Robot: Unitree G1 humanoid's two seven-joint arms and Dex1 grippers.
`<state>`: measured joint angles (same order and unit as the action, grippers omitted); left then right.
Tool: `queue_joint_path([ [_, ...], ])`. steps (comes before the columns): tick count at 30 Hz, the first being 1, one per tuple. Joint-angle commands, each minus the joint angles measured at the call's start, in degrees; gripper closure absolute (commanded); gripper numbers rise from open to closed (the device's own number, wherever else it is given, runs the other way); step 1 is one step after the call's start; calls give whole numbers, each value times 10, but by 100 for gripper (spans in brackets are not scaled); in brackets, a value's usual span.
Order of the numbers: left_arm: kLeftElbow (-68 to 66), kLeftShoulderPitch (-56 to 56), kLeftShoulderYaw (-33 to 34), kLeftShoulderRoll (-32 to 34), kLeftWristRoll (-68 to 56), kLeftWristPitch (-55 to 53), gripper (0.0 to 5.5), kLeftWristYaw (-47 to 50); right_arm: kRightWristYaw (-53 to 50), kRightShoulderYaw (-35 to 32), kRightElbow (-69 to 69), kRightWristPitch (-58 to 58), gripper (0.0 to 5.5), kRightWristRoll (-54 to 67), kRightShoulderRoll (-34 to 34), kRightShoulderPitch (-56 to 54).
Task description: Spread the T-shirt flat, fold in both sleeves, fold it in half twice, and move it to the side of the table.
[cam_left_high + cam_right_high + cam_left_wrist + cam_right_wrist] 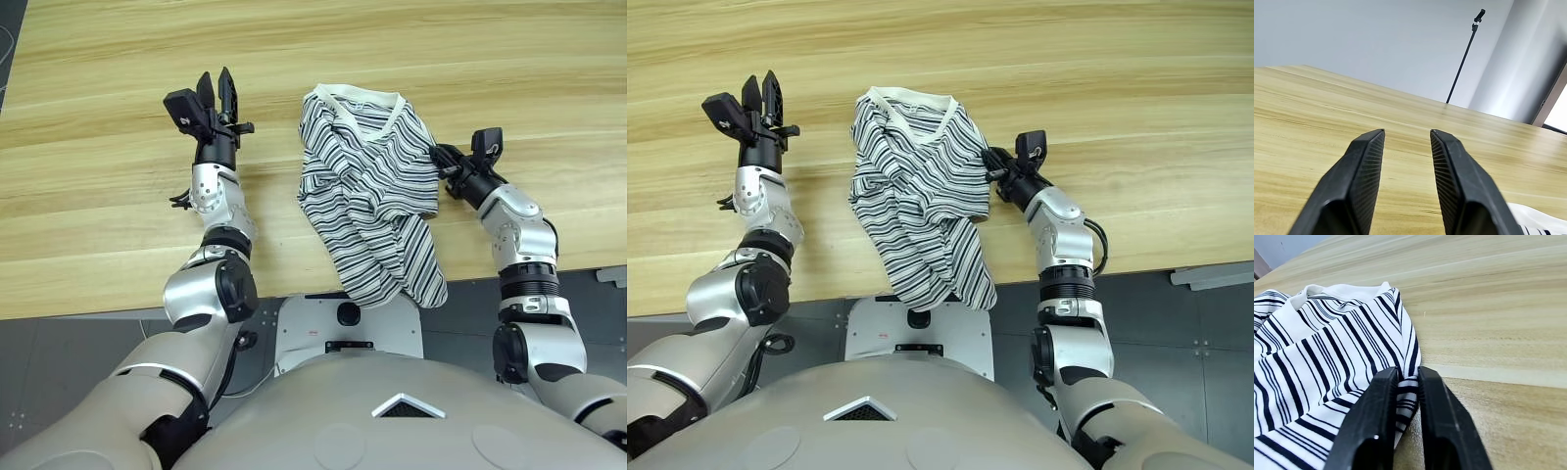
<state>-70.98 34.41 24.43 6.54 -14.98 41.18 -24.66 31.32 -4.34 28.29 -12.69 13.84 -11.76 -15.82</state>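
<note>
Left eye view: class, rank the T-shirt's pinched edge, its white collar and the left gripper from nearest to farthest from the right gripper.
1. Pinched edge, in the right gripper, on the T-shirt's right side.
2. White collar, at the T-shirt's far end.
3. Left gripper, open, beyond the T-shirt on the left.

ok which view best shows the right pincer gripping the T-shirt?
Right wrist view: right pincer shut on the T-shirt edge, close up. Eye views show the contact from above. Left wrist view catches a shirt corner.

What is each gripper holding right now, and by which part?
The right gripper pinches the T-shirt at its right edge; the left gripper is open, holding nothing.
</note>
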Motion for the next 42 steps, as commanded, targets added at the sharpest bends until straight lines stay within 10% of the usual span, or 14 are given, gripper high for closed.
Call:
queue_joint_path([
  [1,7,-3,-5,-5,-1,4,376,1,4,8,3,-11,538,-7,-4,25],
  [12,14,3,-7,-8,-2,7,376,-3,-7,12,-67,138,538,-84,-86,-29],
  [26,28,1,-41,-22,15,3,376,-21,-75,79,174,347,538,-260,-185,-202],
  [42,163,39,-120,-85,-36,-418,298,-97,-62,107,208,397,540,-254,-154,-184],
])
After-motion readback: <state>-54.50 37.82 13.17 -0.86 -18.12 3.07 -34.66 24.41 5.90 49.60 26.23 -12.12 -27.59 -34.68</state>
